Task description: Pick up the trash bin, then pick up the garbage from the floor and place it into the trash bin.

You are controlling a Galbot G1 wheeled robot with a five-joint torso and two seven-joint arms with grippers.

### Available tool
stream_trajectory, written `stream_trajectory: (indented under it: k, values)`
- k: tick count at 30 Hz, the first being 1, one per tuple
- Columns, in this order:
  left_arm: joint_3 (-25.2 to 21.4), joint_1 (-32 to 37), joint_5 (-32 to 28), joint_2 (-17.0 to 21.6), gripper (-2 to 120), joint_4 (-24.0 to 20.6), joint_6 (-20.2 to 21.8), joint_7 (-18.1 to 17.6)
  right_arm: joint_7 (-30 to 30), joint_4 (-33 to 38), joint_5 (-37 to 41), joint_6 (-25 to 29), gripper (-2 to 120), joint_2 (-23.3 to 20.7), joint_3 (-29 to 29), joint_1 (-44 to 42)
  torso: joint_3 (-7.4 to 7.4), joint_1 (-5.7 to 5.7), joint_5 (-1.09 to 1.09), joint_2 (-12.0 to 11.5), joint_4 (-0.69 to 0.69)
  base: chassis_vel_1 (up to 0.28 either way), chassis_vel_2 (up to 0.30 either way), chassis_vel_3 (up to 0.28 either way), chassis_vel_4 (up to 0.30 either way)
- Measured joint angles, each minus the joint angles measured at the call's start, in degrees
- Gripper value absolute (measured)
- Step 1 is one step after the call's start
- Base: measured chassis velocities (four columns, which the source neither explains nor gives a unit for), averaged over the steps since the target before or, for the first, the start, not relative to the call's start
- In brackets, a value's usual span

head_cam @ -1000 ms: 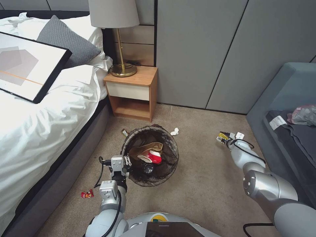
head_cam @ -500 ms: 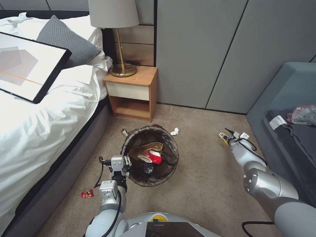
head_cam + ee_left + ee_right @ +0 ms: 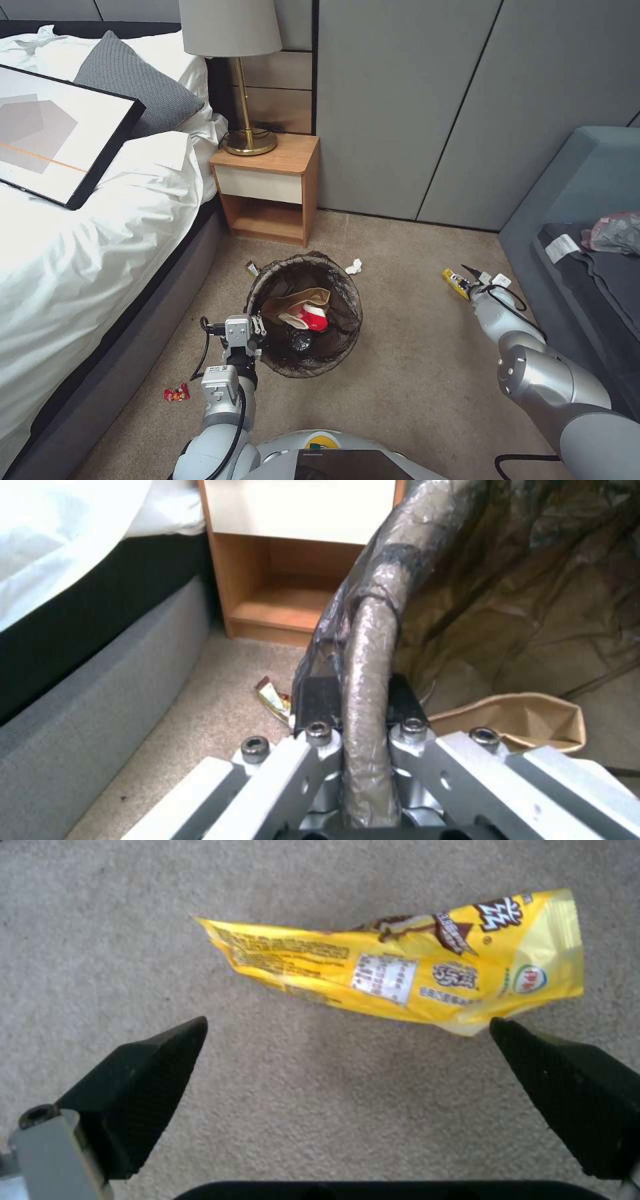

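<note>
The trash bin point(image 3: 303, 363), lined with a dark bag, is held up off the carpet. My left gripper point(image 3: 257, 328) is shut on its near-left rim point(image 3: 373, 630), one finger point(image 3: 313, 700) on each side. Inside lie a tan paper bag point(image 3: 297, 300), a red-and-white wrapper point(image 3: 311, 319) and a dark bottle. A yellow snack packet point(image 3: 455, 281) lies flat on the floor to the right. My right gripper point(image 3: 472, 279) hovers open just beside the packet point(image 3: 407, 972), its black fingertips point(image 3: 153, 1065) spread wide. More garbage lies around: a white tissue wad point(image 3: 354, 267), a red wrapper point(image 3: 177, 393) and a small wrapper point(image 3: 251, 268).
A bed point(image 3: 80, 253) runs along the left and a wooden nightstand point(image 3: 270, 190) with a lamp stands behind the bin. Grey wardrobe doors point(image 3: 427, 107) close the back. A grey sofa point(image 3: 587, 193) carrying a grey plastic bag point(image 3: 617, 232) borders the right. Open carpet lies between bin and packet.
My right gripper has shifted a little to the right, off the yellow packet, which now shows uncovered on the carpet. The bin and my left arm have not moved.
</note>
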Motion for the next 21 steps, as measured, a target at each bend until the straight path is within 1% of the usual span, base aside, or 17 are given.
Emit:
stream_trajectory:
  k: [2,3,5,6,7,8,9,10,11,12,13,14,16,17,20,21]
  values:
    - [0.0,0.0,0.0,0.0,0,0.0,0.0,0.0,-0.2,0.1,-0.4,0.3,100,0.0,-0.3,-0.2,0.00,0.00,-0.02,0.0,0.00,0.000,0.000,0.000,0.000]
    - [0.0,0.0,0.0,0.0,0,0.0,0.0,0.0,-0.7,0.3,-3.4,1.0,100,0.0,-1.2,-0.4,0.00,0.00,-0.05,0.0,0.02,0.000,0.000,0.000,0.000]
    - [0.0,0.0,0.0,0.0,0,0.0,0.0,0.0,-1.3,0.4,-8.0,2.0,100,0.1,-2.2,-0.8,0.00,0.00,-0.04,0.0,0.04,0.000,0.000,0.000,0.000]
    - [0.0,0.0,0.0,0.0,0,0.0,0.0,0.0,-1.3,0.4,-8.0,2.0,100,0.1,-2.2,-0.8,0.00,0.00,-0.04,0.0,0.04,0.000,0.000,0.000,0.000]
    - [0.0,0.0,0.0,0.0,0,0.0,0.0,0.0,-1.3,0.5,-13.8,2.8,100,0.1,-3.0,-1.0,0.00,0.00,0.00,0.0,0.03,0.000,0.000,0.000,0.000]
    - [0.0,0.0,0.0,0.0,0,0.0,0.0,0.0,-1.1,0.7,-16.4,3.1,100,0.1,-3.4,-1.1,0.00,0.00,-0.02,0.0,0.03,0.000,0.000,0.000,0.000]
    - [0.0,0.0,0.0,0.0,0,0.0,0.0,0.0,-0.9,1.2,-21.5,4.0,100,0.2,-4.0,-1.3,0.00,0.00,-0.05,0.0,0.02,0.000,0.000,0.000,0.000]
    - [0.0,0.0,0.0,0.0,0,0.0,0.0,0.0,-0.9,1.2,-21.5,4.0,100,0.2,-4.0,-1.3,0.00,0.00,-0.05,0.0,0.02,0.000,0.000,0.000,0.000]
    - [0.0,0.0,0.0,0.0,0,0.0,0.0,0.0,-0.6,1.6,-25.5,4.3,100,0.3,-4.3,-1.5,0.00,0.00,-0.05,0.0,0.01,0.000,0.000,0.000,0.000]
    - [0.0,0.0,0.0,0.0,0,0.0,0.0,0.0,-0.5,1.7,-26.9,4.5,100,0.3,-4.4,-1.6,0.00,0.00,-0.04,0.0,0.01,0.000,0.000,0.000,0.000]
    - [0.0,0.0,0.0,0.0,0,0.0,0.0,0.0,0.0,2.3,-32.1,5.1,100,0.7,-4.8,-1.6,0.00,0.00,-0.02,0.0,0.00,0.000,0.000,0.000,0.000]
    - [0.0,0.0,0.0,0.0,0,0.0,0.0,0.0,0.0,2.3,-32.1,5.1,100,0.7,-4.8,-1.6,0.00,0.00,-0.02,0.0,0.00,0.000,0.000,0.000,0.000]
    - [0.0,0.0,0.0,0.0,0,0.0,0.0,0.0,0.9,2.7,-37.1,5.6,100,1.4,-5.4,-1.5,0.00,0.00,-0.05,0.0,0.02,0.000,0.000,0.000,0.000]
    - [0.0,0.0,0.0,0.0,0,0.0,0.0,0.0,0.9,2.7,-37.1,5.6,100,1.4,-5.4,-1.5,0.00,0.00,-0.05,0.0,0.02,0.000,0.000,0.000,0.000]
    - [0.0,0.0,0.0,0.0,0,0.0,0.0,0.0,2.4,2.9,-42.6,6.0,100,2.5,-6.1,-1.2,0.00,0.00,-0.02,0.0,0.04,0.000,0.000,0.000,0.000]
    - [0.0,0.0,0.0,0.0,0,0.0,0.0,0.0,2.4,2.9,-42.6,6.0,100,2.5,-6.1,-1.2,0.00,0.00,-0.02,0.0,0.04,0.000,0.000,0.000,0.000]
